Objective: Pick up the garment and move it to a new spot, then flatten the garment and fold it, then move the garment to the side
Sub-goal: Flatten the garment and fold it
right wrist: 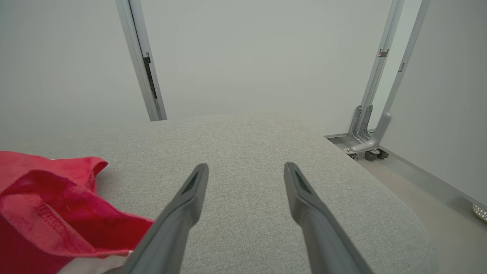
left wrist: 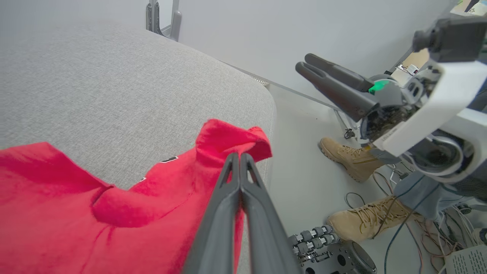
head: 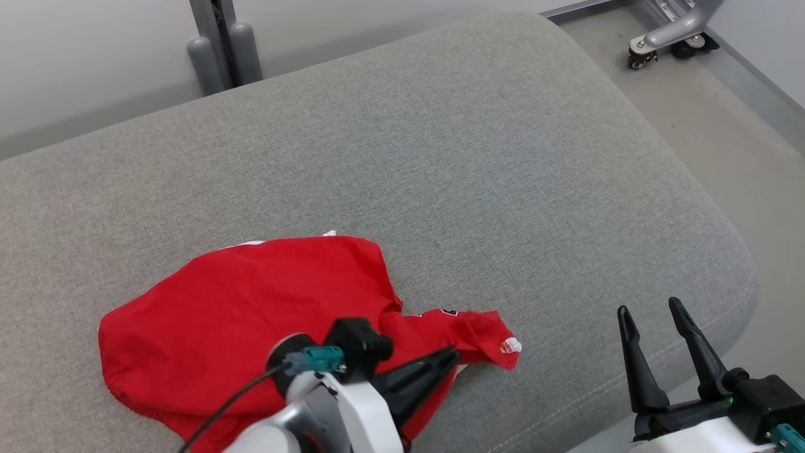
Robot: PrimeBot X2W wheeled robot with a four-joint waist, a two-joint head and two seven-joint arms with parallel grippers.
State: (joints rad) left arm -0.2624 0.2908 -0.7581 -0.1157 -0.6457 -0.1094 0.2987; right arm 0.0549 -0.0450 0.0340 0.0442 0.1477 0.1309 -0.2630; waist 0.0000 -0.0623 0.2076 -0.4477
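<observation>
Head view: garment (head: 251, 314) lies bunched at the front-left of the cushion (head: 471, 157), its right tail near the front edge. Risk: a thin nip could slip on lifting, or the cloth could drag off the edge. Left gripper (head: 451, 356) tips sit on that tail. Right gripper (head: 654, 311) is spread, empty, well apart from the cloth.
Left wrist view: left gripper pressed together, apparently pinching a raised fold, w/ little cloth caught.
Right wrist view: right gripper wide apart, holding nothing; garment lies to its left.
</observation>
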